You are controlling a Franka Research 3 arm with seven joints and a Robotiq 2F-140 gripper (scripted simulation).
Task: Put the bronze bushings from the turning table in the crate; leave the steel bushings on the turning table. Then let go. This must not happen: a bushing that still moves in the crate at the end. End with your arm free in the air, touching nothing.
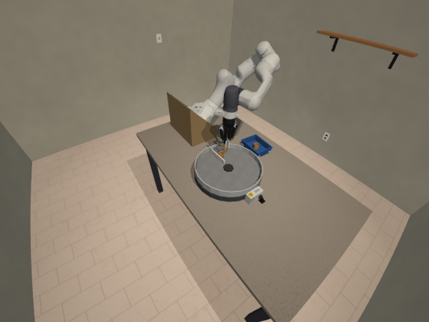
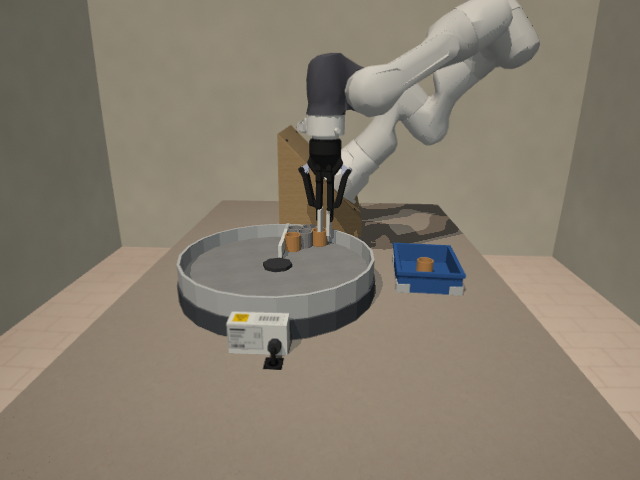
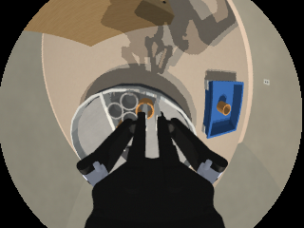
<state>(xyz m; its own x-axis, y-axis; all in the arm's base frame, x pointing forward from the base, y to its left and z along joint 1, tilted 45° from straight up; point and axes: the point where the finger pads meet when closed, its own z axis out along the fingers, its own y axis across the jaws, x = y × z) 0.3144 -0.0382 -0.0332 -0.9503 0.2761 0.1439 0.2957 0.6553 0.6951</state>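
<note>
Jaws nearly shut; crate (image 2: pixel 454 267) holds bushing (image 2: pixel 424 264).

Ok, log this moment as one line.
gripper: nearly shut, nothing held | at: bronze bushing on turning table | crate: one crated bushing

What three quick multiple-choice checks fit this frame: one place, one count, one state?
1. The crate sits:
A. on the turning table
B. on the table beside the turning table
C. on the wall shelf

2. Bronze bushings in the crate:
A. none
B. one
C. three

3. The gripper fingers are:
A. spread wide
B. drawn close together
C. out of view

Key:
1 B, it rests on the table next to the turning table.
2 B, a single bronze bushing stands inside.
3 B, the gripper shows narrow fingers.
</note>
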